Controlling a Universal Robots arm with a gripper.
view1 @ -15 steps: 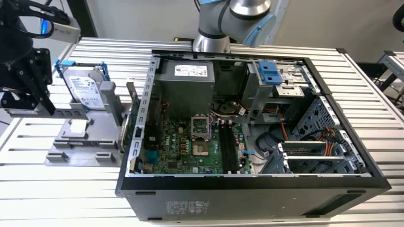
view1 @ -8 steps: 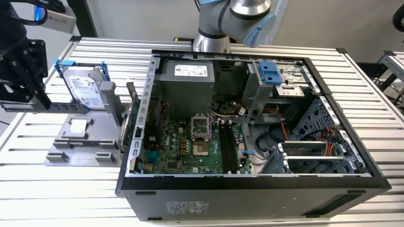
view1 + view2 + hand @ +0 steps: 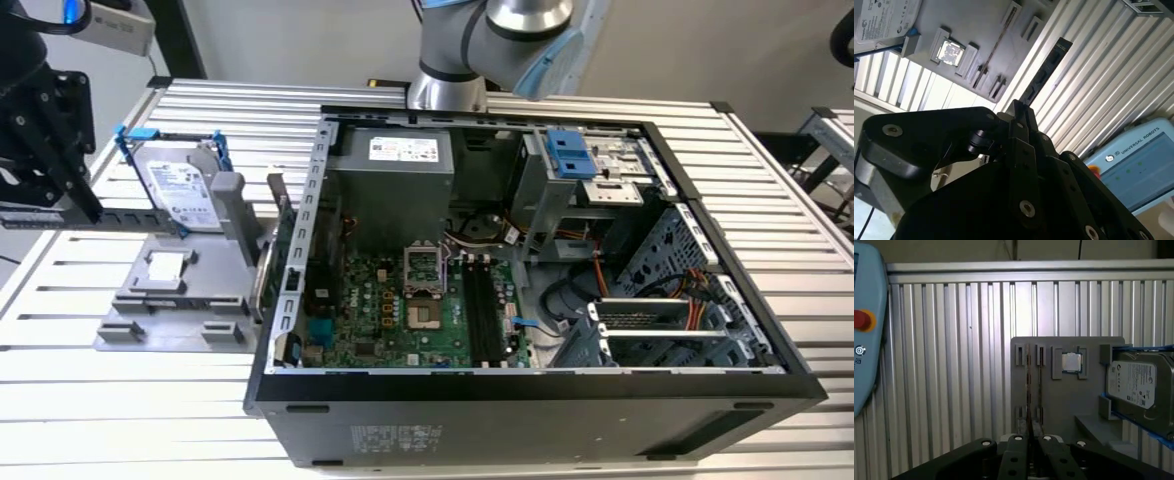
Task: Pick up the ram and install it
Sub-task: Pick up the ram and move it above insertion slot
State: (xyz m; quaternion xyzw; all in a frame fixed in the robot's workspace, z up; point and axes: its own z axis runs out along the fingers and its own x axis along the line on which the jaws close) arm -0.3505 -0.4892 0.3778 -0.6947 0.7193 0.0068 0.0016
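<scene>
Grey fixture [image 3: 200,300] holds drive [image 3: 180,190]; claw [image 3: 1019,112] grips ram [image 3: 1046,70].

- Worktop [image 3: 120,400]: silver, striped with ribs.
- Holder [image 3: 174,300]: plain grey.
- Hard drive [image 3: 180,195]: silver, in a blue frame [image 3: 123,135].
- Motherboard [image 3: 374,310]: green.
- Computer case [image 3: 534,420]: black.
- End effector [image 3: 1019,112]: black.
- Ram [image 3: 1046,70]: dark, near black.

We find the gripped end of the ram [image 3: 1046,67] hidden behind the dark body of the pincer [image 3: 1019,109] in the second wrist view, while in the first wrist view the picture's edges cut off the hard drive [image 3: 1136,382] and the teach pendant [image 3: 864,355].
</scene>
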